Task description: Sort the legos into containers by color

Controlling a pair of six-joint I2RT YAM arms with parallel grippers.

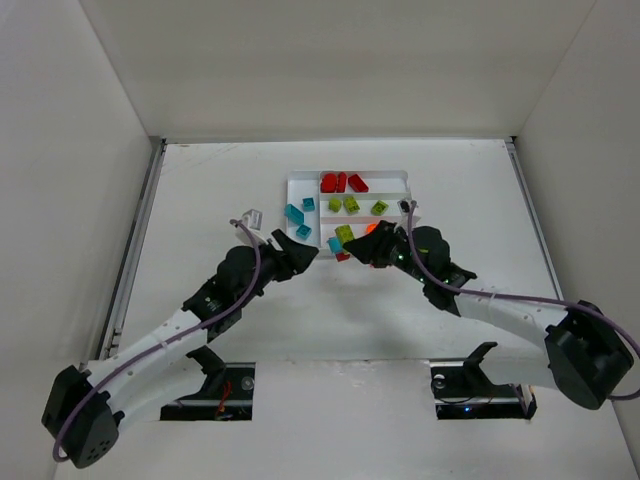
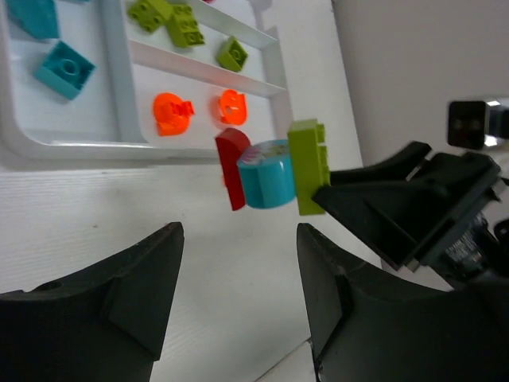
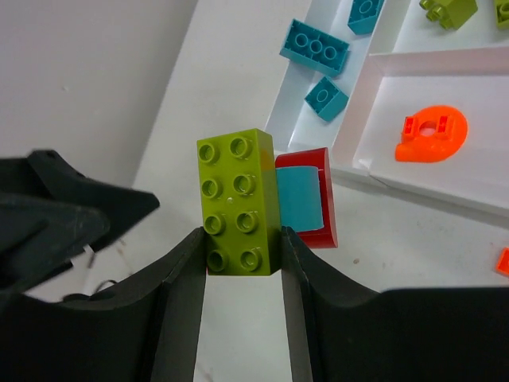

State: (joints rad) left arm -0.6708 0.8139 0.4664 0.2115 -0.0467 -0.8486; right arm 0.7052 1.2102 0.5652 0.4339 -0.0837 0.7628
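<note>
While right jaws clench a lime brick (image 3: 237,199) w/ teal pc (image 3: 298,199) & red pc (image 3: 328,199) attached, just outside the tray (image 2: 119,150) edge, left jaws stand released beside it.

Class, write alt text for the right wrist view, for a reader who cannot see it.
The right hand grips a green brick joined to a teal piece and a red piece. Behind lies a white tray holding teal bricks and an orange piece.
</note>
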